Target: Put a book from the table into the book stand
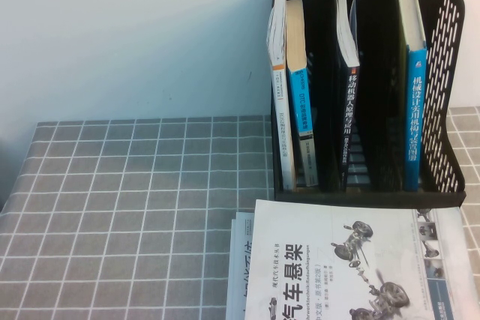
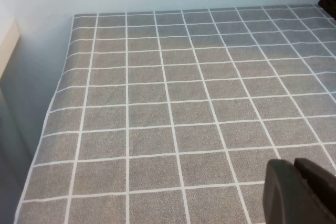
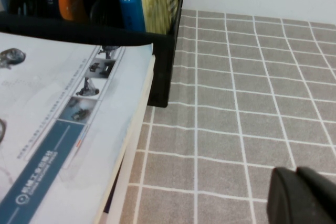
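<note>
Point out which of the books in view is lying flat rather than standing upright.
The large white paperback with black title characters and grey suspension drawings lies flat on the grey grid-cloth table, atop another book; the others stand upright inside the black plastic book stand. Neither end effector touches it.

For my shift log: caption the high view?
White suspension book lies on grid-cloth table before black book stand; neither gripper visible.
</note>
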{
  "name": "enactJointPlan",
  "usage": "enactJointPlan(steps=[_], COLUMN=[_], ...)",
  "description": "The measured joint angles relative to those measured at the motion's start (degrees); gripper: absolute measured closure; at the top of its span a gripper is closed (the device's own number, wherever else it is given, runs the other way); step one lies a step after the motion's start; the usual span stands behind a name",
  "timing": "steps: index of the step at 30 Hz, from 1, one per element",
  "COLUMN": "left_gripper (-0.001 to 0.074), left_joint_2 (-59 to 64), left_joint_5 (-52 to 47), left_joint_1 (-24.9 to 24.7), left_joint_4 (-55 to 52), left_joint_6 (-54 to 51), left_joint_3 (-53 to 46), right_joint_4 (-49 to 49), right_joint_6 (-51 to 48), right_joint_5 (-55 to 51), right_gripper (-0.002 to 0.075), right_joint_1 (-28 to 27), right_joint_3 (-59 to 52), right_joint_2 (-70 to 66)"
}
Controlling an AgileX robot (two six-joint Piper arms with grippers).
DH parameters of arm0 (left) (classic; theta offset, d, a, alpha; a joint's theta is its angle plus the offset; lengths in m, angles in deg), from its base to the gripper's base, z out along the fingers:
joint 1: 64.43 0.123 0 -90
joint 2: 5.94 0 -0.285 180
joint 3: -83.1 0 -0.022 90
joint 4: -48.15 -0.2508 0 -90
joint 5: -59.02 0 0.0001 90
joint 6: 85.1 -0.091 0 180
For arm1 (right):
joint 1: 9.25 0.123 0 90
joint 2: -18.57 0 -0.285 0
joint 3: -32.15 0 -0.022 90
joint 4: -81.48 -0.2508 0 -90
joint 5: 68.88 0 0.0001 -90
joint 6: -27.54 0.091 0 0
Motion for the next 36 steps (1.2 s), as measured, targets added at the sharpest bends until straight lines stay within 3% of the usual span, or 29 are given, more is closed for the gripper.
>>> enactJointPlan(steps=[16, 20, 27, 36], left_gripper=[0.0739, 0.0739, 0.0739, 0.0739], left_joint_2=[0.0, 0.0, 0.0, 0.0], left_joint_5=[0.8, 6.0, 23.7, 36.2], left_joint_1=[0.0, 0.0, 0.0, 0.0], left_joint_4=[0.0, 0.0, -3.2, -4.4], left_joint_6=[0.0, 0.0, -3.0, -2.5], left_joint_3=[0.0, -0.4, -0.4, -0.4], right_joint_4=[0.0, 0.0, 0.0, 0.0], right_joint_6=[0.0, 0.0, -3.3, -5.6], right_joint_5=[1.0, 8.8, 30.1, 41.9], right_gripper=[0.0730, 0.0730, 0.0730, 0.0730], right_joint_1=[0.0, 0.0, 0.0, 0.0], right_joint_3=[0.0, -0.5, -0.5, -0.5], right_joint_2=[0.0, 0.0, 0.0, 0.0])
